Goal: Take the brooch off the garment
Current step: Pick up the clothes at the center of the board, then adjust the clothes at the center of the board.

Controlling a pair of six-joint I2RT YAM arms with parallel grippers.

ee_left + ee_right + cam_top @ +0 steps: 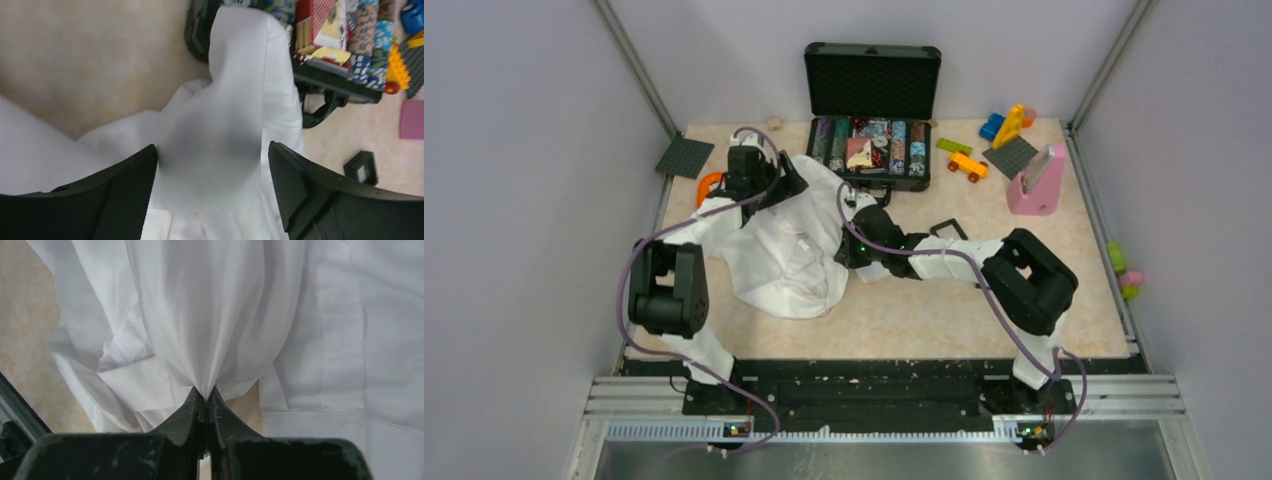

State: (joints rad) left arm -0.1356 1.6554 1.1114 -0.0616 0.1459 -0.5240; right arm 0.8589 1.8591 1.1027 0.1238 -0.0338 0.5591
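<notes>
Low, right claw (206, 392) pinching the shirt (210, 315), left claw (212, 150) spread over it

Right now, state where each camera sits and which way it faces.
Top: above and behind, looking down at the table; left arm, right arm show.
Left wrist: above the shirt, facing the open case; the left fingers show, spread.
Right wrist: against the shirt; the right fingers pinch a fold, shut.
Shared: top and left wrist both show the case.
</notes>
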